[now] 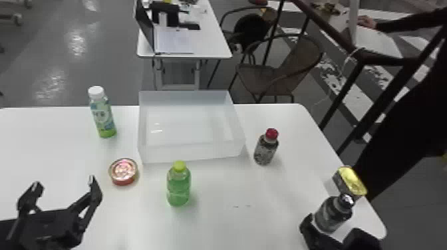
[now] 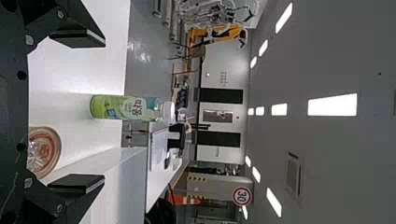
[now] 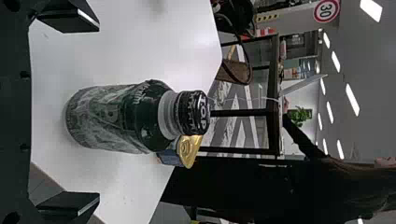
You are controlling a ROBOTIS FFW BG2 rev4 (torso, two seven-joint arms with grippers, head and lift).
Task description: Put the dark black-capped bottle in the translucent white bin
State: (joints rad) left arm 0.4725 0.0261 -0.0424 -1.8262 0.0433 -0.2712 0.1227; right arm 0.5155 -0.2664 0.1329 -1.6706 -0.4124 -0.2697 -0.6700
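"Head view: where's the dark black-capped bottle (image 1: 330,215)?"

"Upright, just in from the table's (image 1: 232,186) near right corner. The translucent white bin (image 1: 191,153) sits by the far edge, well apart, its inner floor visible."

"Which arm suits?"

"The right gripper (image 1: 331,229) is nearer, I'd say, with the bottle right ahead. The left gripper (image 1: 65,183) is far over, beyond the green bottle (image 1: 179,187)."

"Left wrist view?"

"Fingers spread, holding nothing, with the bin's side wall off to one side."

"Right wrist view?"

"Fingers wide apart, the bottle lined up between their paths, its long axis upright and square to the closing. Nothing's gripped; whether they touch, I can't tell."

"Risk?"

"Closing off-centre could shove it into the yellow-topped tin (image 3: 188,150) behind."
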